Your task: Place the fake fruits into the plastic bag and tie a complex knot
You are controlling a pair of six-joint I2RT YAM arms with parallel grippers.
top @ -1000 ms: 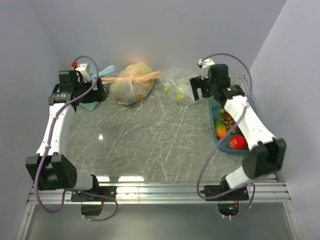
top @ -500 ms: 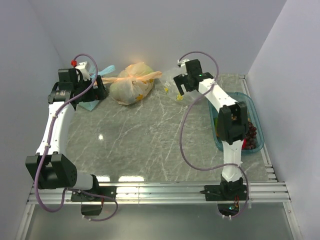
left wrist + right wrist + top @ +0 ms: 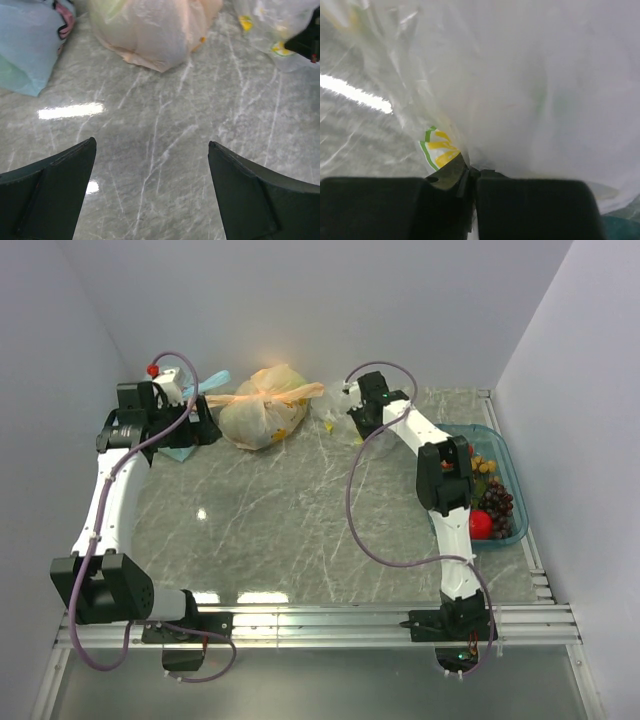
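Observation:
The plastic bag (image 3: 345,426) lies crumpled at the back of the table, clear film with a yellow and green print. My right gripper (image 3: 364,412) is down on it. In the right wrist view the right gripper (image 3: 470,172) is shut on a fold of the plastic bag (image 3: 520,90). The fake fruits (image 3: 482,524), red, dark purple and orange, lie in a teal tray (image 3: 511,472) at the right. My left gripper (image 3: 198,422) hovers open at the back left, and the left gripper (image 3: 152,145) holds nothing. No knot shows on the clear bag.
A tied orange-yellow bag (image 3: 262,408) sits at the back centre, with a light blue bag (image 3: 182,450) to its left under my left arm. Walls close in on the left, back and right. In the left wrist view the orange-yellow bag (image 3: 155,30) lies ahead.
My right arm swung left from above the tray to the clear bag, and its jaws went from open to shut on the film. The left arm stayed put.

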